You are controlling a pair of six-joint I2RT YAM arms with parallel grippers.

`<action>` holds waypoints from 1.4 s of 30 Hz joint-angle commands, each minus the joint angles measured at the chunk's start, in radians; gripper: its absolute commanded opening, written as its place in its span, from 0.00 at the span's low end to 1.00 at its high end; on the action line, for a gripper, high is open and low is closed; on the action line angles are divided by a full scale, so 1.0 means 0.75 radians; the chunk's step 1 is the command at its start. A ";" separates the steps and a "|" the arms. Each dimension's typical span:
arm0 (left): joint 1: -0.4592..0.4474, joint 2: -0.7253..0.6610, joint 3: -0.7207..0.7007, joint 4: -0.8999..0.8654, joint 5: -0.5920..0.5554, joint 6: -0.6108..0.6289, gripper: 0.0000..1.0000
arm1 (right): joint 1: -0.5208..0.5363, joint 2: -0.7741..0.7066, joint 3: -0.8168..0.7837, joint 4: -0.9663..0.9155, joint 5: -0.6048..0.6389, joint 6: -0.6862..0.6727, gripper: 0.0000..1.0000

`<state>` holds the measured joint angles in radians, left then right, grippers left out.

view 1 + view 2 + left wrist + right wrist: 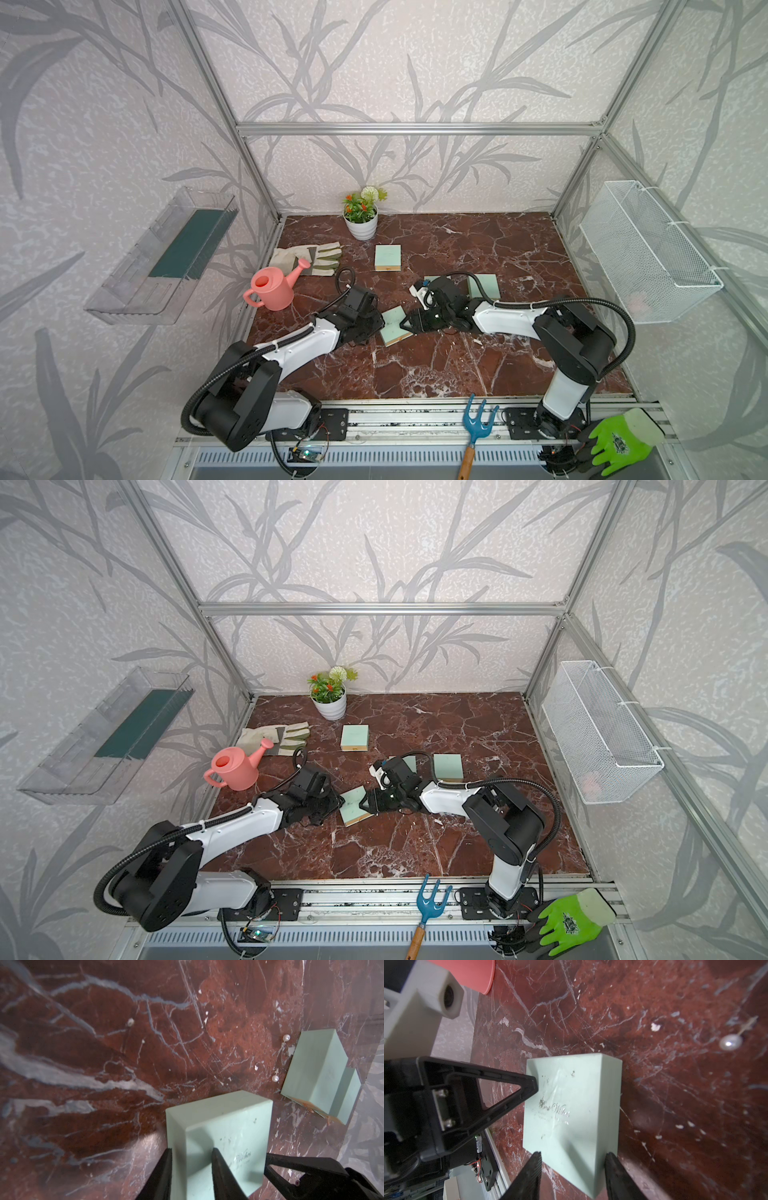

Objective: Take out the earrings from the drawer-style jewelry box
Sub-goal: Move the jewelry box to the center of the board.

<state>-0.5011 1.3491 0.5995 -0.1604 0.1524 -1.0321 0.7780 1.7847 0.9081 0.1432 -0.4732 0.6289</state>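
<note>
A mint-green jewelry box [395, 326] [353, 805] with "Best Wishes" printed on its lid lies askew mid-table between both grippers. No drawer shows pulled out of it, and its inside is hidden. My left gripper [192, 1150] [380, 328] is shut on one edge of the box [226, 1126], one finger under the side wall and one on the lid. From the opposite side my right gripper [574, 1154] [408, 325] is closing around the near corner of the box [571, 1105], not yet gripping it. Two pearl earrings [286, 1038] [275, 1078] lie loose on the marble; one earring [730, 1042] shows in the right wrist view.
Other mint-green boxes [387, 257] [484, 286] [318, 1076] sit behind and to the right. A pink watering can [272, 289], a work glove [307, 259] and a flower pot [360, 224] stand at the back left. A blue hand rake [478, 419] and a green glove [619, 444] lie on the front rail.
</note>
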 commanded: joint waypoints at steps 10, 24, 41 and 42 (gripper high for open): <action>0.048 0.189 0.171 0.033 -0.038 0.081 0.32 | 0.002 0.108 0.200 -0.155 0.048 -0.054 0.48; 0.131 0.382 0.352 0.068 -0.003 0.137 0.32 | -0.074 0.233 0.381 -0.241 0.034 -0.093 0.47; 0.157 0.527 0.525 0.060 0.023 0.142 0.32 | -0.158 0.304 0.525 -0.330 0.019 -0.131 0.48; 0.162 0.531 0.529 0.062 0.025 0.141 0.32 | -0.158 0.307 0.531 -0.337 0.021 -0.134 0.48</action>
<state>-0.3878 1.7298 0.9665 -0.1036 0.1638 -0.9348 0.6617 1.9972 1.2751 -0.0887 -0.4461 0.5480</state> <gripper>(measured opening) 0.322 0.476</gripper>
